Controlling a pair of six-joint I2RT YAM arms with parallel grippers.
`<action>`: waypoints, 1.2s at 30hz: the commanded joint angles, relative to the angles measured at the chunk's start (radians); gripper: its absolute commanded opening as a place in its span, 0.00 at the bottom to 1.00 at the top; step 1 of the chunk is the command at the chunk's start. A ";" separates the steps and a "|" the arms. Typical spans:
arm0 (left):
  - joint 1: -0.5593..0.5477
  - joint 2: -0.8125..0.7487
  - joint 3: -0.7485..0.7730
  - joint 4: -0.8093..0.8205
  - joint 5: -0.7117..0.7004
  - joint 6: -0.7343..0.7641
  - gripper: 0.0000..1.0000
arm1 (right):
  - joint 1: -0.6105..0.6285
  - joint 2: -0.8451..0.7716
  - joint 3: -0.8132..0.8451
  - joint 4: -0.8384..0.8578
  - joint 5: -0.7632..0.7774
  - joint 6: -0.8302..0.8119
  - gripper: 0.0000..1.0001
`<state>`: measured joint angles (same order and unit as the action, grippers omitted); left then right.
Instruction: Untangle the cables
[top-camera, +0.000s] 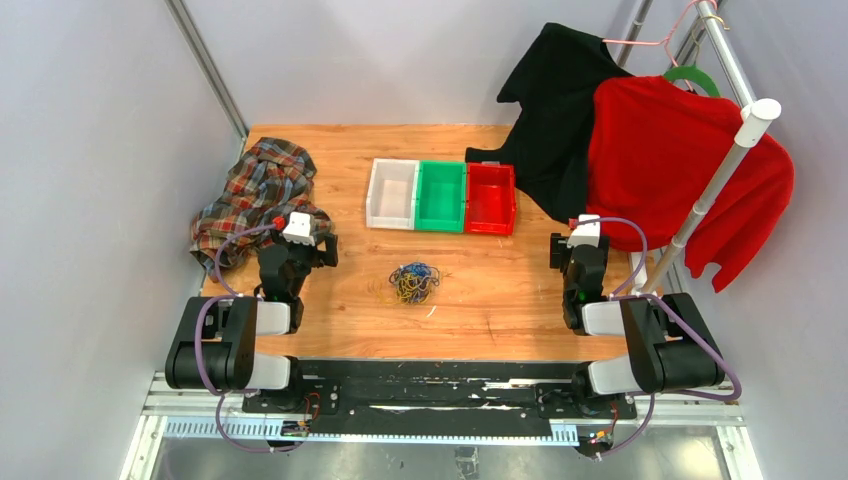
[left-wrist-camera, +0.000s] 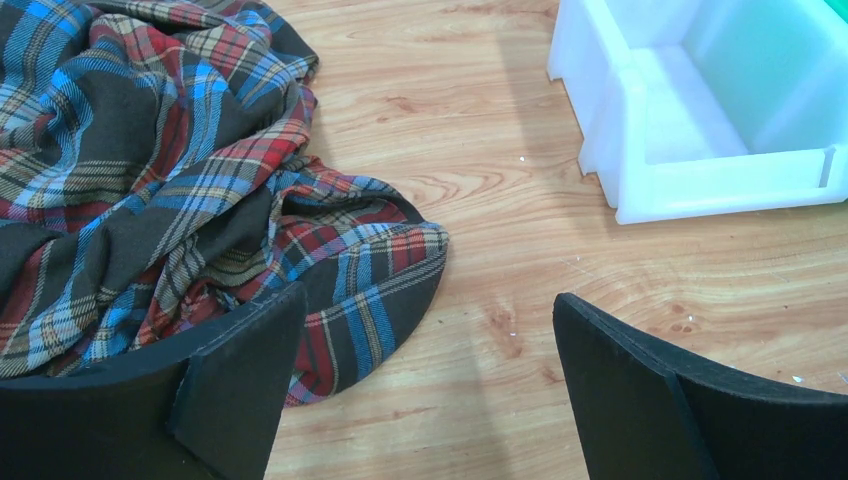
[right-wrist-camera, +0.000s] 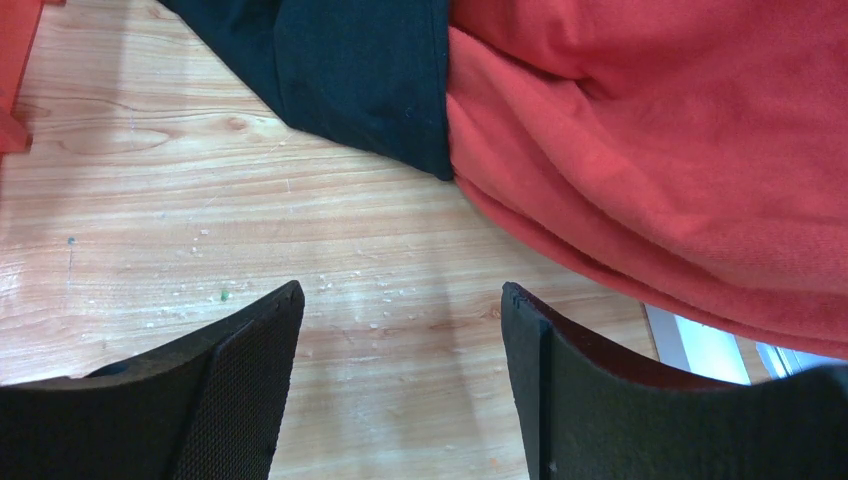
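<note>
The cables (top-camera: 414, 282) lie as a fist-sized tangle of thin blue, yellow-orange and dark wires on the wooden table (top-camera: 500, 300), about midway between the arms. They show in neither wrist view. My left gripper (top-camera: 312, 243) sits to the tangle's left, near the plaid cloth, open and empty; in the left wrist view the left gripper (left-wrist-camera: 428, 310) has jaws wide apart over bare wood. My right gripper (top-camera: 572, 250) sits to the tangle's right, open and empty; in the right wrist view the right gripper (right-wrist-camera: 402, 300) has jaws apart over bare wood.
A crumpled plaid shirt (top-camera: 255, 195) lies at the left, right by my left gripper (left-wrist-camera: 150, 170). White (top-camera: 392, 194), green (top-camera: 441, 196) and red (top-camera: 490, 198) bins stand behind the tangle. A black garment (top-camera: 555, 110) and red sweater (top-camera: 680, 170) hang on a rack (top-camera: 715, 185) at the right.
</note>
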<state>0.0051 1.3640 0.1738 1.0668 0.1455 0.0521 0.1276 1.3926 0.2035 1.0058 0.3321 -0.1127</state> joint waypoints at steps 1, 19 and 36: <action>0.006 0.004 0.012 0.029 -0.011 0.002 0.98 | -0.017 0.005 0.008 0.028 -0.006 0.005 0.72; 0.007 -0.228 0.230 -0.563 0.098 0.065 0.98 | 0.008 -0.289 0.317 -0.763 0.030 0.191 0.74; -0.156 -0.088 0.621 -1.596 0.645 0.427 0.98 | 0.121 -0.440 0.307 -0.820 -0.546 0.777 0.75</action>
<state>-0.0780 1.2743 0.7841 -0.4141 0.7399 0.4286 0.2211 0.9321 0.4572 0.2676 -0.0910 0.5858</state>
